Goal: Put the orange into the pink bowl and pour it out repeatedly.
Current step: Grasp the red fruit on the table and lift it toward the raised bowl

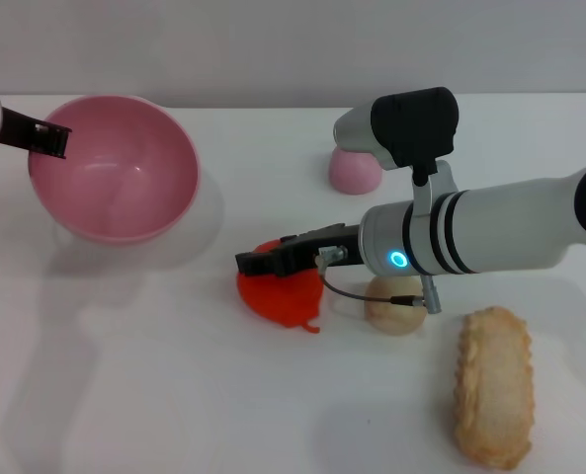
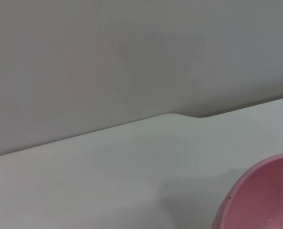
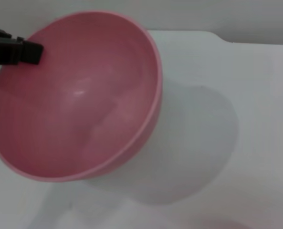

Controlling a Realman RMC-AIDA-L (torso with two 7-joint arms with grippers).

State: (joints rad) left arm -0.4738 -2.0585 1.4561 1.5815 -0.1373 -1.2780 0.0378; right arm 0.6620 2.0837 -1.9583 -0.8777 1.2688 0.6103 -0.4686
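Observation:
The pink bowl (image 1: pixel 115 183) is at the far left, tipped so that its empty inside faces the middle of the table. My left gripper (image 1: pixel 51 139) is shut on its far left rim. The bowl also shows in the left wrist view (image 2: pixel 267 200) and fills much of the left half of the right wrist view (image 3: pixel 84 105), where the left gripper (image 3: pixel 30 51) sits at the rim. The red-orange orange (image 1: pixel 278 291) lies on the table at the centre. My right gripper (image 1: pixel 258 261) reaches in from the right and lies right over the orange's top.
A small pink peach-like fruit (image 1: pixel 355 170) sits at the back behind the right arm. A beige ball (image 1: pixel 393 304) lies just right of the orange. A long piece of bread (image 1: pixel 492 383) lies at the front right. The table (image 1: pixel 174 395) is white.

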